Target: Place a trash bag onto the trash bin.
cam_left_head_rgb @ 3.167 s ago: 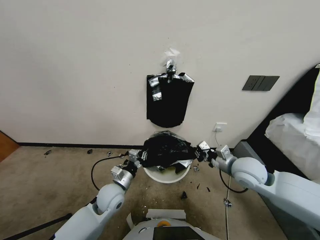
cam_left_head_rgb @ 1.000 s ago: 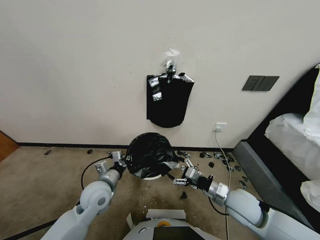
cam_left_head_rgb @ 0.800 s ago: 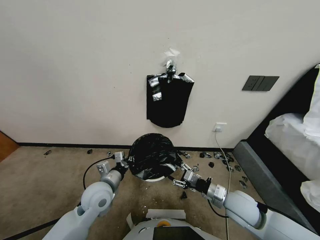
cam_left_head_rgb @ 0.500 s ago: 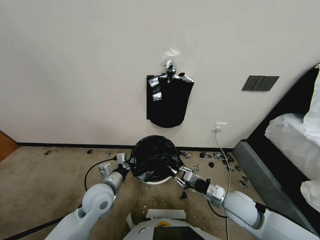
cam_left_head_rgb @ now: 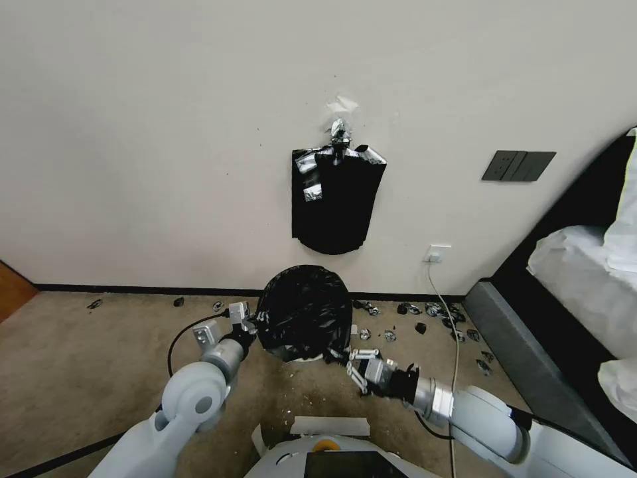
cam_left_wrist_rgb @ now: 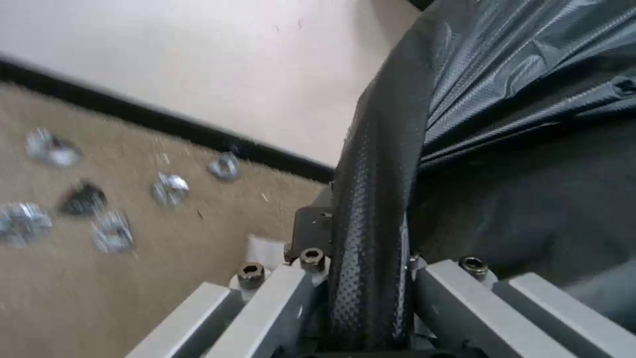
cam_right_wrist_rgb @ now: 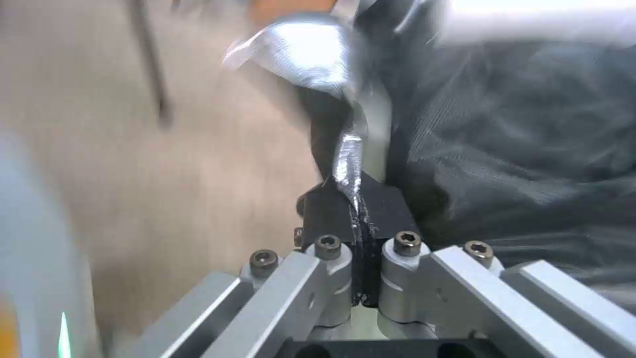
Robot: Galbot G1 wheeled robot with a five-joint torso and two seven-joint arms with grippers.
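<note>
Both pincers, left pincer (cam_left_head_rgb: pixel 253 323) and right pincer (cam_left_head_rgb: pixel 344 359), clamped on trash bag (cam_left_head_rgb: pixel 305 311) edges over trash bin (cam_left_head_rgb: pixel 310 359)

A tan carpeted floor (cam_left_head_rgb: pixel 99 358) carries everything here. The trash bin (cam_left_head_rgb: pixel 306 359) stands on it near the black baseboard, between the two sets of jaws, with only a sliver of its cream base showing low down. Small silver and black scraps (cam_left_head_rgb: pixel 411 309) lie scattered along the wall beyond the right jaws, and a few more (cam_left_head_rgb: pixel 95 304) lie out past the left jaws. A black cable (cam_left_head_rgb: pixel 179 332) loops over the carpet beside the left jaws.
</note>
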